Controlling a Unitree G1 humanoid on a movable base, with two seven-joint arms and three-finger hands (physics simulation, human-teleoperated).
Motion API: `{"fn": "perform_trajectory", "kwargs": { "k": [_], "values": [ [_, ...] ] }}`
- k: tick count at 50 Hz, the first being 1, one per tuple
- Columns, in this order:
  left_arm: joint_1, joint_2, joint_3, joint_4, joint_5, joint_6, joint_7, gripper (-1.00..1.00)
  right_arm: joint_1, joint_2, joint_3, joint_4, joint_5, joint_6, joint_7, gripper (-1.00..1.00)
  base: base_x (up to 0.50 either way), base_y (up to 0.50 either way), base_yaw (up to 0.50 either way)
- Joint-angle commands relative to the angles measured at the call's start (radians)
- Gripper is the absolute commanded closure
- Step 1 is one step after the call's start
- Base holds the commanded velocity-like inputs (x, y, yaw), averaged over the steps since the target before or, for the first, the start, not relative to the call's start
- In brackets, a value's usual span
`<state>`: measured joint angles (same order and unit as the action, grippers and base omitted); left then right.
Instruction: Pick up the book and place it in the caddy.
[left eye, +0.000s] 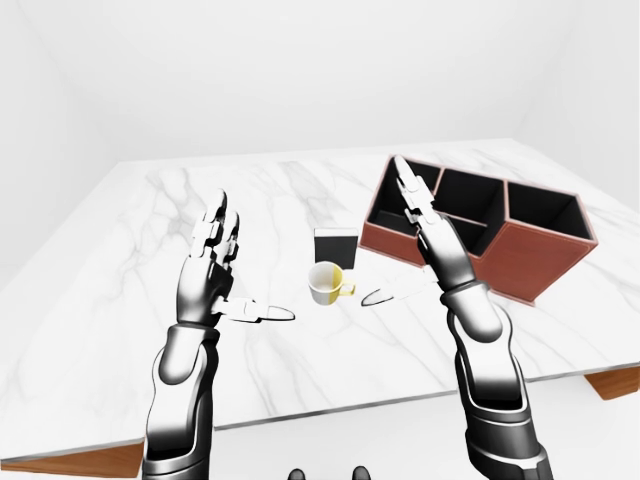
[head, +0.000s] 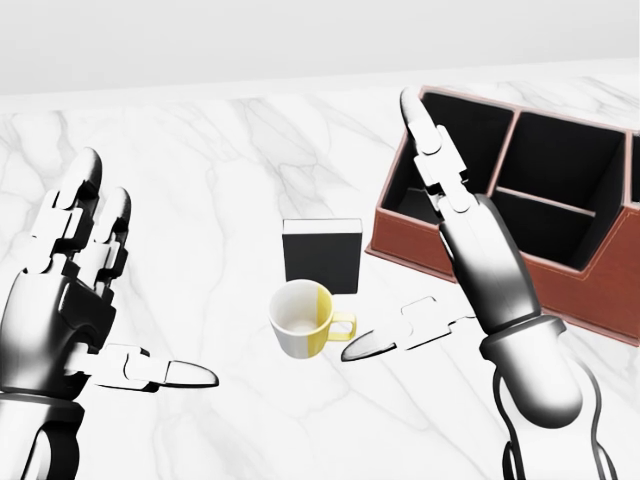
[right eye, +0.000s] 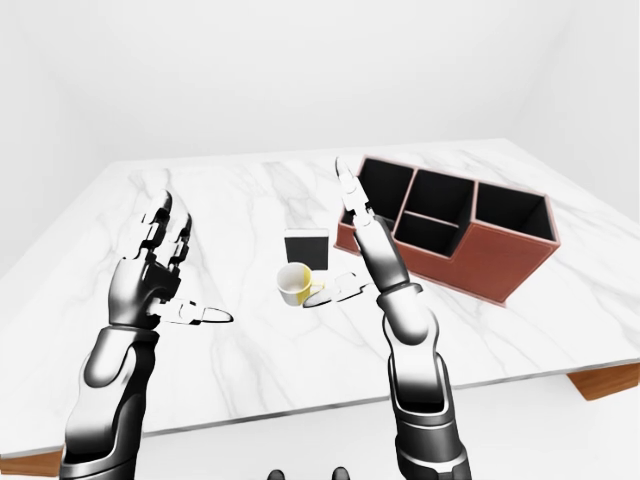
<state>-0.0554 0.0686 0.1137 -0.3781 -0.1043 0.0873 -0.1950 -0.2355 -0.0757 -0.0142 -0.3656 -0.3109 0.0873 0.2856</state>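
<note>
A black book (head: 320, 255) stands upright on the white marble table (head: 220, 170) in the middle of the head view. To its right sits the brown caddy (head: 590, 290), which has several open black compartments. My left hand (head: 140, 280) is open at the left, fingers up and thumb pointing right, well away from the book. My right hand (head: 385, 230) is also open, in front of the caddy, to the right of the book. Its long fingers (head: 432, 150) overlap the caddy's left compartment in the picture, and its thumb tip lies near the cup. Neither hand holds anything.
A white and yellow cup (head: 298, 320) stands upright just below the book in the head view, mouth upwards and handle to the right. In the left-eye view the table's near edge (left eye: 330, 405) runs across the bottom. Bare marble lies to the left.
</note>
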Motion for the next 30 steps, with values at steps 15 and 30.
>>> {"fn": "perform_trajectory", "kwargs": {
  "k": [15, 30],
  "values": [
    [0.0, 0.001, 0.004, 0.006, 0.0, 0.0, 0.002, -1.0, -0.006, 0.003, 0.008, 0.018, -0.011, 0.0, 0.009, -1.0, 0.13, -0.01, 0.0],
    [0.002, 0.001, 0.004, 0.008, 0.0, 0.0, 0.001, -1.0, 0.004, 0.008, 0.014, 0.025, -0.017, 0.0, 0.007, -1.0, 0.12, -0.01, 0.0]
  ]
}}
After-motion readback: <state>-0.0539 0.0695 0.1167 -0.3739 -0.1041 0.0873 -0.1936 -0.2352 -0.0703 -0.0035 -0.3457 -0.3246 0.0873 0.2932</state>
